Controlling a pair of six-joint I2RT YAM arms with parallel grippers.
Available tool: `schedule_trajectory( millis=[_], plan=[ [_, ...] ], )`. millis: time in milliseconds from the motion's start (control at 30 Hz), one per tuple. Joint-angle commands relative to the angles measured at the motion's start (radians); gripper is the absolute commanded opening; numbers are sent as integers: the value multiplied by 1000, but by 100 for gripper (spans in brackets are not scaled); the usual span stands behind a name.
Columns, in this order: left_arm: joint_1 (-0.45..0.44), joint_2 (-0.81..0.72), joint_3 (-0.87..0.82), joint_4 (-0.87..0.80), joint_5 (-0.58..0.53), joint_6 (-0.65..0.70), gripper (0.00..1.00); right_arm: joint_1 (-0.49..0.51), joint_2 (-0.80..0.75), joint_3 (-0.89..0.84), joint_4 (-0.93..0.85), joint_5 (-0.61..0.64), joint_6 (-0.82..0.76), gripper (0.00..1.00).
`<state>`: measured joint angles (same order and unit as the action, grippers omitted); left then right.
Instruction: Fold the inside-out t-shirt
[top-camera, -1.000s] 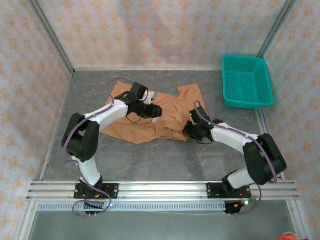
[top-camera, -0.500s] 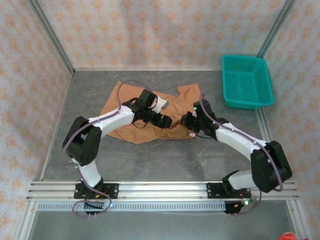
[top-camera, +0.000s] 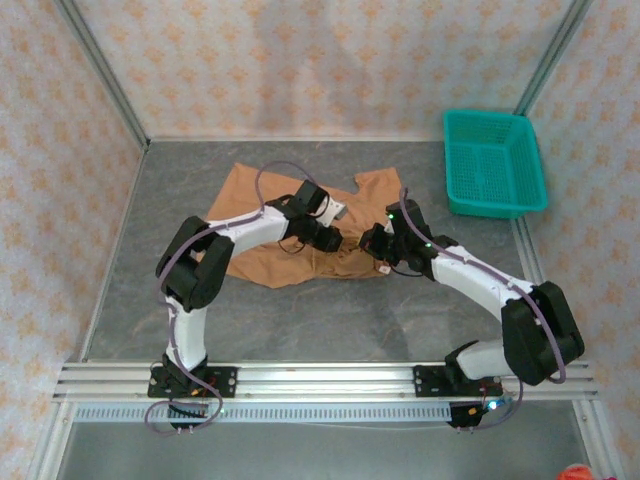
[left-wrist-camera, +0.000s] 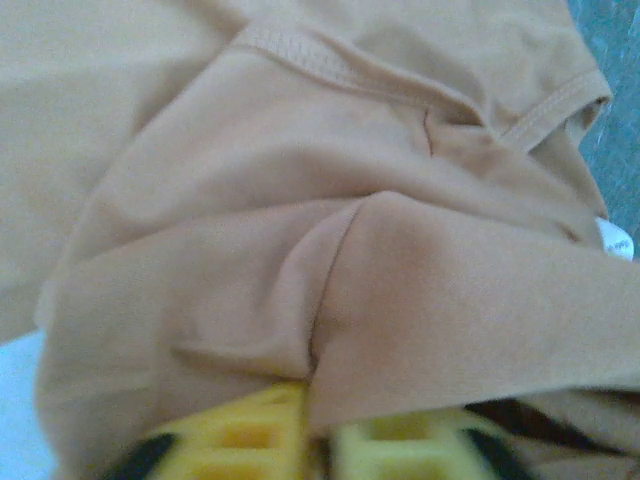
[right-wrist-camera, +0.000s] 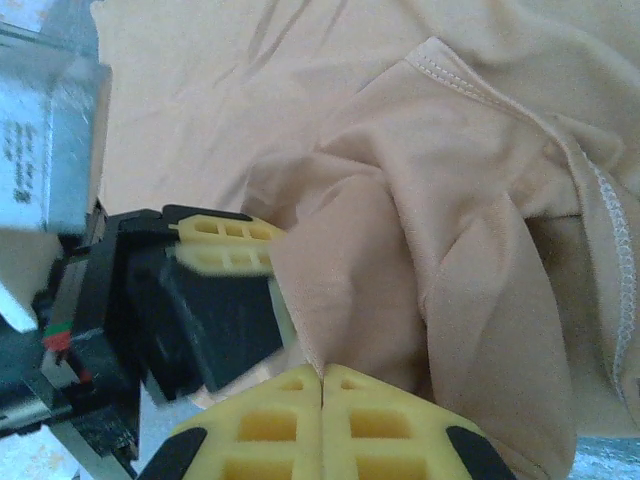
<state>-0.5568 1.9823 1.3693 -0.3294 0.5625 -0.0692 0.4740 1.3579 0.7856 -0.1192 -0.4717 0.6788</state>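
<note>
Two end effectors met over the near edge of the shirt (top-camera: 255, 195), close to each other. The left end effector (top-camera: 333, 238) was squeezed tight on a fold of the cloth. In its wrist view, its yellow fingers (left-wrist-camera: 250, 435) pinched the cloth from below. The right end effector (top-camera: 376, 247) was squeezed tight on another fold, with its fingers (right-wrist-camera: 265, 425) pressed together. The shirt lay on the grey worktop (top-camera: 330, 320) toward the back, bunched up where it was pinched. A small white label (left-wrist-camera: 615, 240) showed at one edge. A teal basket (top-camera: 495, 165) sat in the back right corner, apart from the shirt.
</note>
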Motion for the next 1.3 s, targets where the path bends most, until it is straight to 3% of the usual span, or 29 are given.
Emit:
schedule_trajectory(
  millis=[0,167,367,533,600,733,800,900,1033,1267],
  plan=[
    [2,-18,74,-104,-35,10,0,-13,-27,-3,-44,25,-53,0],
    [6,-130,110,-212,32,12,0,-22,13,-14,-87,107,-135,0],
    [43,-207,73,-123,368,-110,0,-41,149,77,-76,192,-201,0],
    [60,-190,5,-19,480,-182,0,-45,287,193,-108,195,-220,0],
    [74,-169,-20,7,477,-199,0,-46,300,220,-144,185,-215,2],
    [124,-106,-25,-33,409,-193,0,-45,211,180,-185,209,-179,25],
    [139,-83,-23,-43,379,-199,0,-46,161,161,-215,211,-166,29],
    [139,-79,-21,-37,364,-208,0,-34,87,137,-227,187,-137,29],
    [135,-46,-29,-9,358,-228,0,13,45,121,-166,137,-79,19],
    [132,-54,-39,-12,355,-227,0,44,207,146,11,26,38,18]
  ],
)
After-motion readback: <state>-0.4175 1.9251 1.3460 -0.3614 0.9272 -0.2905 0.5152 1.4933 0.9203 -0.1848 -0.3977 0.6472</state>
